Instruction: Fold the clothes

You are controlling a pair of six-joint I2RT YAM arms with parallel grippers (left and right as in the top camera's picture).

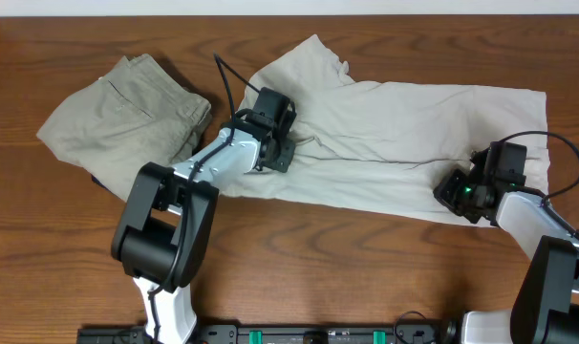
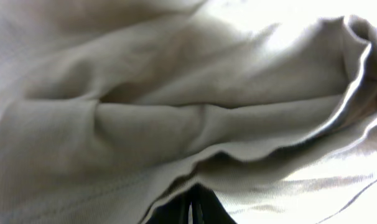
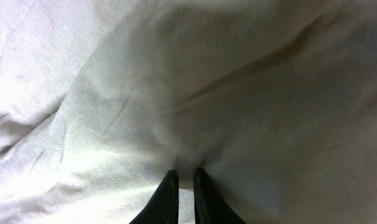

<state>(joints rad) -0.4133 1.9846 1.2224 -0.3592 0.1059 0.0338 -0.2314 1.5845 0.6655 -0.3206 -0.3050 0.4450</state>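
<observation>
The T-shirt [image 1: 414,124] is thin, soft, off-white cloth, matt and finely woven, creased into many shallow wrinkles, with a stitched hem. At far left, the trousers [image 1: 127,115] are a heavier khaki cloth, also matt, with raised stitched seams. The tabletop [image 1: 366,277] is reddish-brown wood grain, smooth with a low sheen. The fingers [image 3: 167,199] of the right hand [image 3: 185,196] and the left hand [image 2: 191,211] look like dark, smooth plastic. The arm casings [image 1: 165,225] are white and black.
</observation>
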